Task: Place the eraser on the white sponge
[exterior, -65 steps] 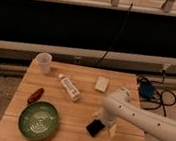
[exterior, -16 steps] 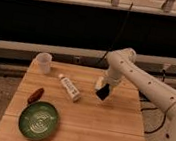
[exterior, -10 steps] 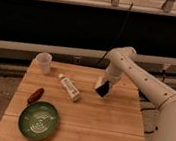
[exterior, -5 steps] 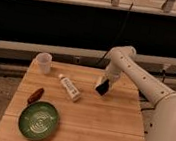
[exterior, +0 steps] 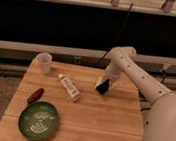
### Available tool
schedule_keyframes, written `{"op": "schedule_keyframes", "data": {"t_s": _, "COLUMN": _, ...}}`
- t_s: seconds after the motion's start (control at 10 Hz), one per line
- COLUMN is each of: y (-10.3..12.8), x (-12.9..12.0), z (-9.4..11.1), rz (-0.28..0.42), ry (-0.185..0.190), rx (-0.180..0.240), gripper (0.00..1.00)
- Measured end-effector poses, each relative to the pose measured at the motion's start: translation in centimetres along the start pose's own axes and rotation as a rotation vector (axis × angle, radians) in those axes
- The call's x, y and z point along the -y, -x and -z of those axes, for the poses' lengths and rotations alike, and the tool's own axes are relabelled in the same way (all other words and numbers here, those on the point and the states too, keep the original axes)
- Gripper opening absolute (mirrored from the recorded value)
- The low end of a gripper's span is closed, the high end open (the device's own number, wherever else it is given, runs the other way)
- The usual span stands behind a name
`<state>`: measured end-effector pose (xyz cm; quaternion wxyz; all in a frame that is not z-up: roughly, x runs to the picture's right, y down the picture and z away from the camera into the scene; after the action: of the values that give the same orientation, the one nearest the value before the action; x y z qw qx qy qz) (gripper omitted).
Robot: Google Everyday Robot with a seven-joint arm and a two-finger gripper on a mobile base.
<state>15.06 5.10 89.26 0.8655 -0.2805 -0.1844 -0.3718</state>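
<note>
Gripper: you had the gripper (exterior: 104, 83) at about 1 o'clock from the table's middle, near the far edge, pointing down from the white arm (exterior: 136, 75).
Jaws: they were closed tight on the eraser (exterior: 102, 86).
Eraser: it hung tilted in the grip, its lower end just over the wood or touching it; you could not tell which.
White sponge: you could not make it out; the arm and eraser covered that spot.
Wooden table (exterior: 102, 128): it carried a clear cup (exterior: 43, 62) at 11 o'clock, a white bottle (exterior: 69, 87) lying near the centre, a reddish-brown object (exterior: 35, 95) at 9 o'clock, and a green plate (exterior: 38, 120) at 7 o'clock.
</note>
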Motion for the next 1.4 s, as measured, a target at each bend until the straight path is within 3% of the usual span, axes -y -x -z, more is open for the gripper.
{"op": "schedule_keyframes", "data": {"t_s": 0.7, "y": -0.6, "x": 0.5, "z": -1.3, "rz": 0.010, "ry": -0.012, "rx": 0.006, "gripper": 0.01}}
{"op": "schedule_keyframes", "data": {"t_s": 1.1, "y": -0.8, "x": 0.5, "z": -1.6, "rz": 0.012, "ry": -0.017, "rx": 0.007, "gripper": 0.31}}
{"op": "schedule_keyframes", "data": {"t_s": 1.3, "y": -0.9, "x": 0.5, "z": -1.7, "rz": 0.012, "ry": -0.019, "rx": 0.007, "gripper": 0.30}}
{"op": "schedule_keyframes", "data": {"t_s": 1.4, "y": -0.9, "x": 0.5, "z": -1.7, "rz": 0.011, "ry": -0.021, "rx": 0.007, "gripper": 0.37}}
